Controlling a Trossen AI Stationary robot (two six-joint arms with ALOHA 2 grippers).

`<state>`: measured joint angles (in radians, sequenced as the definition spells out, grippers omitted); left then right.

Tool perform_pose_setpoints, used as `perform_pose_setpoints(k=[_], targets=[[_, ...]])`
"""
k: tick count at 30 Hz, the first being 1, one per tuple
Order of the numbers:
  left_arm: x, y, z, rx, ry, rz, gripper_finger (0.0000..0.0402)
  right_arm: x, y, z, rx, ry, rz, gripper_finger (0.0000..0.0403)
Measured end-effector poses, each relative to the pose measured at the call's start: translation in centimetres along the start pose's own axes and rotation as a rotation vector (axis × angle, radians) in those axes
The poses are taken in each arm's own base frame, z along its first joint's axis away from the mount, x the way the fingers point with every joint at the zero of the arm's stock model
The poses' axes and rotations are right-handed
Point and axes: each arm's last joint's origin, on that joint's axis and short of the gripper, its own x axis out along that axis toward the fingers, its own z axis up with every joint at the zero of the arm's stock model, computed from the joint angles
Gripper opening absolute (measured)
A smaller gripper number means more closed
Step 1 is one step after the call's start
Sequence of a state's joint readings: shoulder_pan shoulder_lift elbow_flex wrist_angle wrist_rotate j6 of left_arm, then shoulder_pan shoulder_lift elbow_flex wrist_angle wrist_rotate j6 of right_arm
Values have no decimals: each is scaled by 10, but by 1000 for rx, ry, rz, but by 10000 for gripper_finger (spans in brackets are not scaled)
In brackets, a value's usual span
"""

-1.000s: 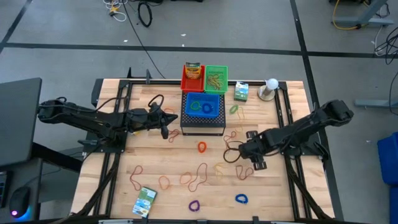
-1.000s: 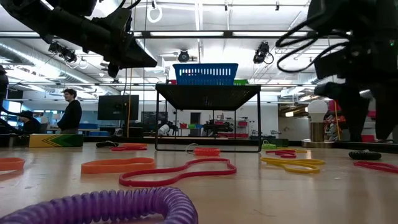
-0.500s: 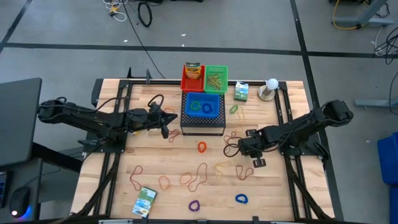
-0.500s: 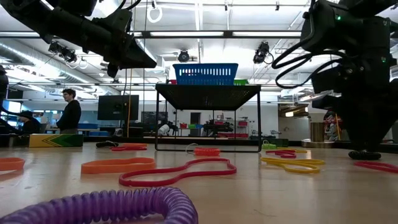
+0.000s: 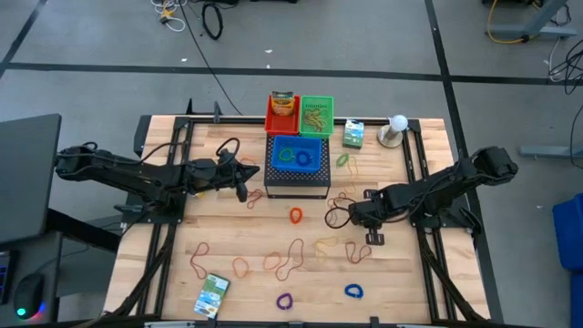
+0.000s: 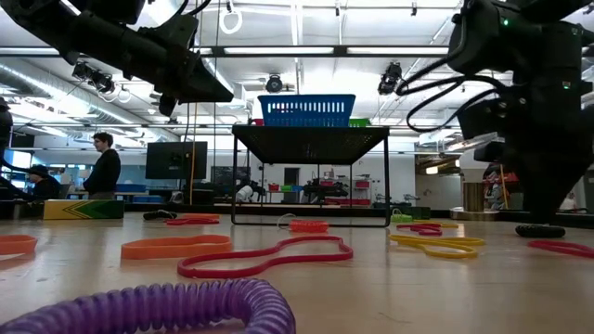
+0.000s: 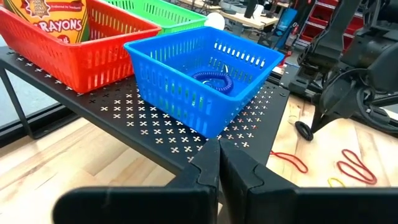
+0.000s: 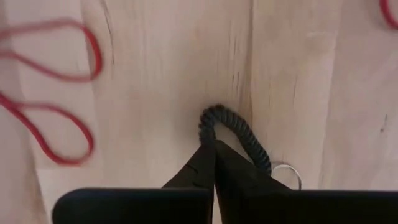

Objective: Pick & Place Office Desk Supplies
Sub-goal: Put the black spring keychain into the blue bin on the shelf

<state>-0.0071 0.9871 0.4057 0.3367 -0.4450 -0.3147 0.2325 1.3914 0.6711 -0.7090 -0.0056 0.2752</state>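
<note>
1. The right gripper [image 8: 214,149] is low on the counter [image 5: 228,228]. Its fingers are shut just over a black coil loop [image 8: 233,134], not holding it. The loop still lies on the wood, just by two red bands [image 8: 56,124].
2. So this is the picking-up step. Next, I think the arm must grip the loop, lift it and carry it to the blue basket [image 7: 205,74] on the black stand [image 5: 296,187]. A blue coil [image 7: 211,78] already lies in that basket.
3. The grip is only on one edge of the loop, so it might slip out when lifted.
4. The left gripper [image 7: 217,165] waits in the air beside the stand. Its fingers are shut and hold nothing.
5. Many bands [image 5: 291,260] are still spread on the counter, with a purple loop [image 5: 284,300], a blue loop [image 5: 353,292] and a small box [image 5: 211,296].
6. From above, the arm hides the black loop. A thin metal ring [image 8: 287,173] shows beside the fingers, partly covered, and I can't tell if it joins the loop.
</note>
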Motion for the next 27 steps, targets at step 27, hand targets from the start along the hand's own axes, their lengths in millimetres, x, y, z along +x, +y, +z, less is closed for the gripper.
perform_pose_setpoints(k=[27], targets=[[-7,-14,-7,-51,47,-92,9,-17,-12,8,5,9,-49,115]])
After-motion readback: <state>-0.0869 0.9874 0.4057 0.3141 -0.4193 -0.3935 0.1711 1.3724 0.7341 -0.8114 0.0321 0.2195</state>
